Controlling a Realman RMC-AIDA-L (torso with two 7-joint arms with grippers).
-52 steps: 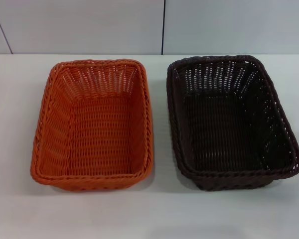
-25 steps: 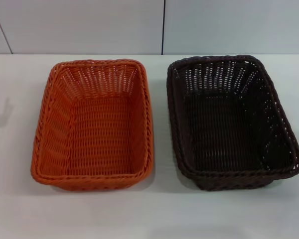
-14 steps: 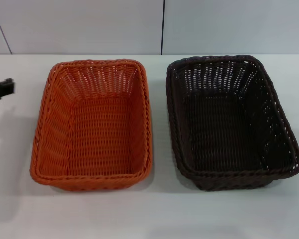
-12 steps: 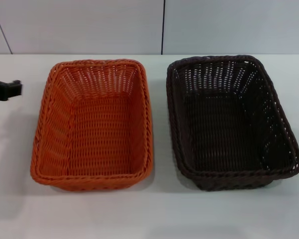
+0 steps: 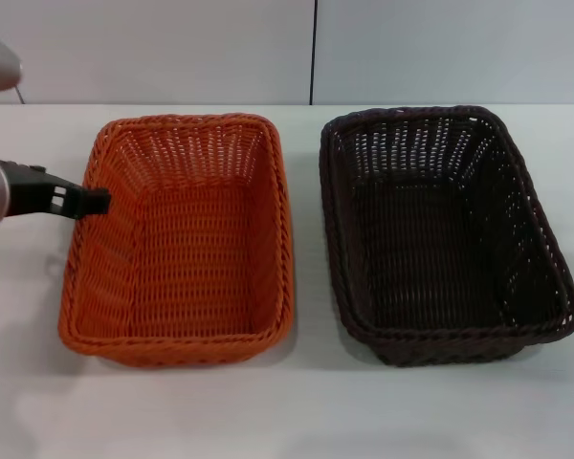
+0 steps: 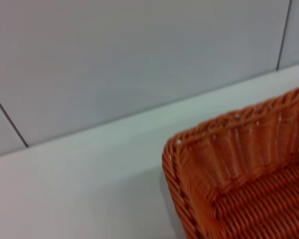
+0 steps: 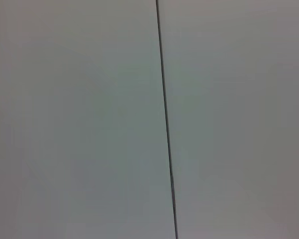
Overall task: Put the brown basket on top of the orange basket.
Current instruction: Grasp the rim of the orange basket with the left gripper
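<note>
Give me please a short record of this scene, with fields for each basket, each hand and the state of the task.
orange basket: upright on the white table, on the robot's left, nothing inside
brown basket: upright on the table, on the robot's right, apart from the orange one, nothing inside
left hand: at the orange basket's left rim, near the far corner; open
right hand: out of the head view; its wrist camera shows only wall
task state: stacking not yet done
</note>
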